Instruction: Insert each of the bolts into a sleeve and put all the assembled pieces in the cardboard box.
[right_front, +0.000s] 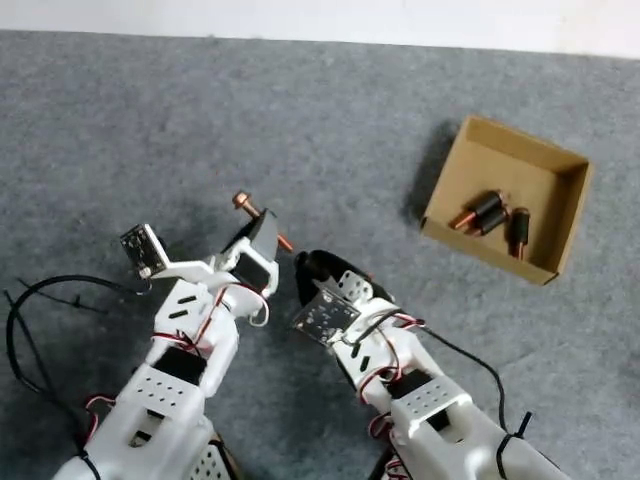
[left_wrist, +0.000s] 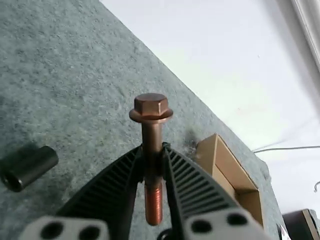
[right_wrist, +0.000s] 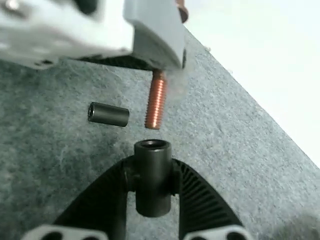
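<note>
The left gripper (left_wrist: 152, 150) squeezes the bolt (left_wrist: 151, 114). The right gripper (right_wrist: 152, 167) squeezes a sleeve (right_wrist: 152, 152). The bolt's tip points at the sleeve's hole, close but apart.

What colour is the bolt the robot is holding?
Shiny copper. The bolt shows best in the left wrist view.

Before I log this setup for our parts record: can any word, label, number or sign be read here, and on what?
No text can be read.
The cardboard box walls are plain.
The held bolt and sleeve show no legible marks.
Any print on the circuit board on an arm is too small to read.
</note>
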